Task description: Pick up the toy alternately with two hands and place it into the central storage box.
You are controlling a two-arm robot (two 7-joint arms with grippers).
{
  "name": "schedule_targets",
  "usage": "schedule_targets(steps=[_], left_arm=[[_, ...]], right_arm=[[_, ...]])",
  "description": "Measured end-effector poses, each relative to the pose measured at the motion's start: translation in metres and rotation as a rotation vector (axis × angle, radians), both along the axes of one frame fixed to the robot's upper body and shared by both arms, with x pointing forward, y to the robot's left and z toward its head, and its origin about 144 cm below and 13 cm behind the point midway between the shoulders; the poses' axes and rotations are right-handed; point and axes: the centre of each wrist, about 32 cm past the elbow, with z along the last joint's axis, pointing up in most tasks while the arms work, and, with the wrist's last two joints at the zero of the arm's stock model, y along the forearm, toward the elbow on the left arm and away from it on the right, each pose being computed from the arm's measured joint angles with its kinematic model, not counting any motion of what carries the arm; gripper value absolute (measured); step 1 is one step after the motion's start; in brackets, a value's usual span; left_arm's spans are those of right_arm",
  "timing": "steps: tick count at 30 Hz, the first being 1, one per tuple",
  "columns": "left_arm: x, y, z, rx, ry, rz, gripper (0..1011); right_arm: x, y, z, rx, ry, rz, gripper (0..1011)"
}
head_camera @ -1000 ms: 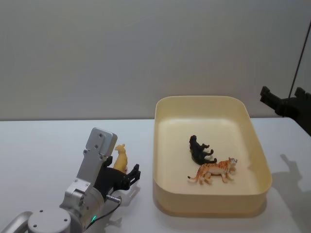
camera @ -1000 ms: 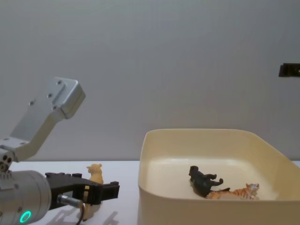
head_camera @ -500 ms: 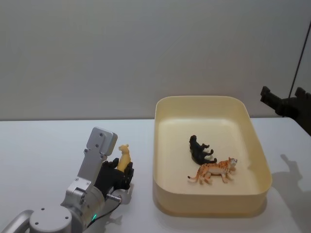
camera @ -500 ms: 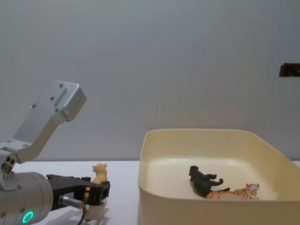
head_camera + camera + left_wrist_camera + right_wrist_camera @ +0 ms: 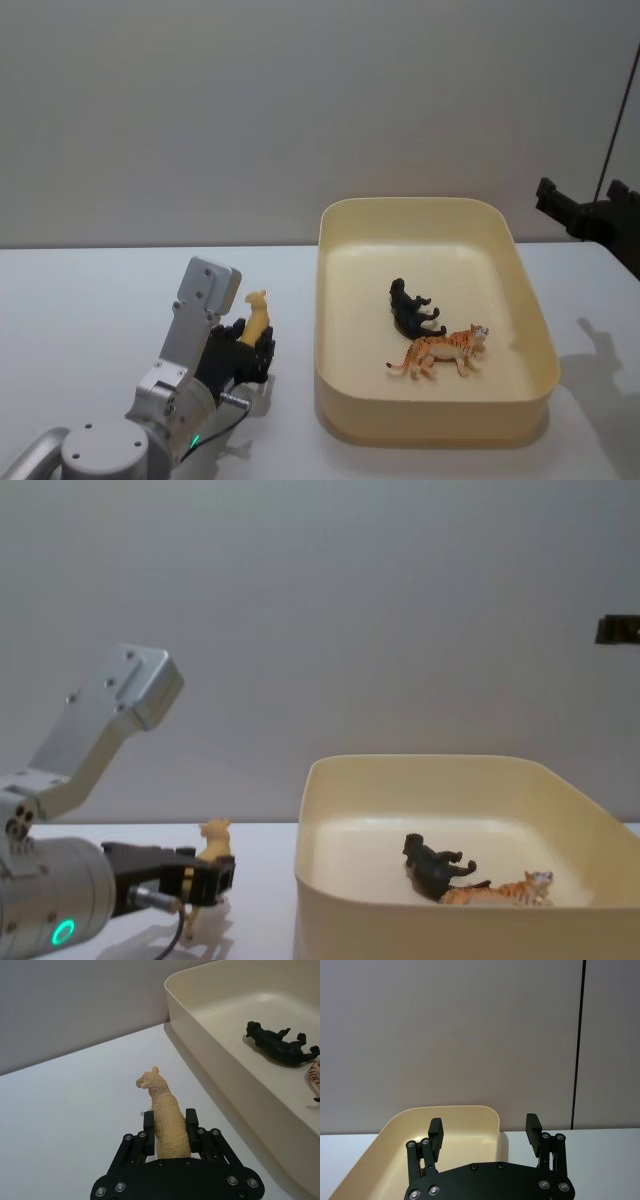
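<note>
A tan toy animal [image 5: 165, 1110] stands upright between the fingers of my left gripper [image 5: 169, 1122], which is shut on its body. In the head view this toy [image 5: 257, 314] and left gripper [image 5: 250, 348] are just left of the cream-yellow storage box [image 5: 333, 290]. From the chest the toy [image 5: 212, 840] looks raised slightly off the white table. Inside the box lie a black toy animal [image 5: 412, 309] and a striped tiger toy [image 5: 442, 351]. My right gripper [image 5: 484, 1132] is open and held high to the right of the box, with nothing between its fingers.
The box's near wall [image 5: 400, 925] rises beside the held toy. White table [image 5: 80, 310] stretches to the left of the left arm. A grey wall stands behind, with a thin dark pole [image 5: 612, 130] at the far right.
My left gripper's fingers closed on the tan toy. The gripper then lifted slightly with the toy in it. The right arm stayed still.
</note>
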Motion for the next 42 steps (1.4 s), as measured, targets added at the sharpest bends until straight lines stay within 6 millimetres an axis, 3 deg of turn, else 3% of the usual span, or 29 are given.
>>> schedule_targets(steps=[15,29,42], left_arm=[[0.016,-0.002,0.031,-0.026,-0.151,0.024,341],[0.054,-0.016,0.087,-0.093,-0.319,-0.072,341],[0.091,-0.040,0.107,-0.141,-0.335,-0.230,341]], right_arm=[[0.000,0.000,0.000,0.000,0.000,0.000,1001],[0.000,0.000,0.000,0.000,0.000,0.000,1001],[0.000,0.000,0.000,0.000,0.000,0.000,1001]])
